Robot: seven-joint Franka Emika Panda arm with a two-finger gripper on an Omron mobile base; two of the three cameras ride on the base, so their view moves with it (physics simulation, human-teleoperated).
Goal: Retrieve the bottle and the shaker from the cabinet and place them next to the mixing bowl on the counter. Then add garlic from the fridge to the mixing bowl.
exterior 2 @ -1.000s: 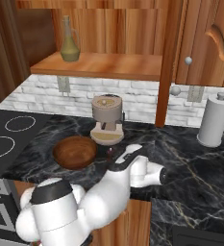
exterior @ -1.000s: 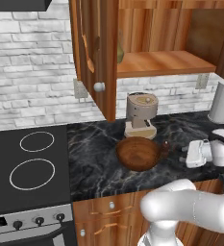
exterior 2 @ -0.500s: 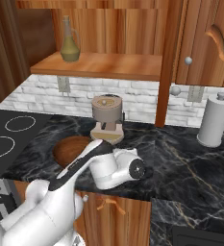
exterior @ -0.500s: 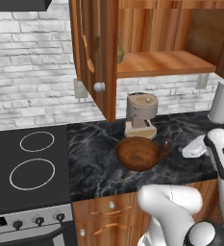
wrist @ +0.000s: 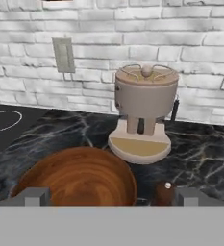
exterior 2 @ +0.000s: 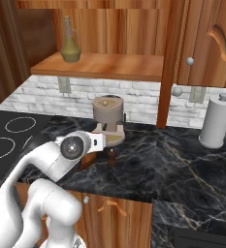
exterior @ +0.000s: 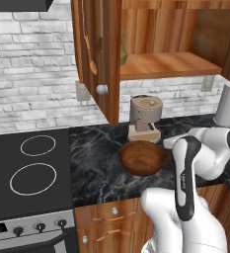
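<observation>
On the open cabinet shelf (exterior 2: 109,65), upper left of your right base view, the olive-green bottle (exterior 2: 71,41) stands upright. In your left base view it peeks from behind the open cabinet door (exterior: 99,54) at top centre. Low in your hand view, the wooden mixing bowl (wrist: 80,178) sits on the black marble counter (wrist: 205,149), and the small dark brown shaker (wrist: 165,193) stands just beside it at lower right, apart from the rim. Behind them is the beige coffee machine (wrist: 144,113), with a wall outlet (wrist: 64,54) at upper left on the white brick. The gripper (wrist: 111,197) has its two grey tips spread wide at the bottom edge, released and clasping nothing. A white paper towel roll (exterior 2: 216,121) stands at the right of your right base view. You can read no label or writing on any item
</observation>
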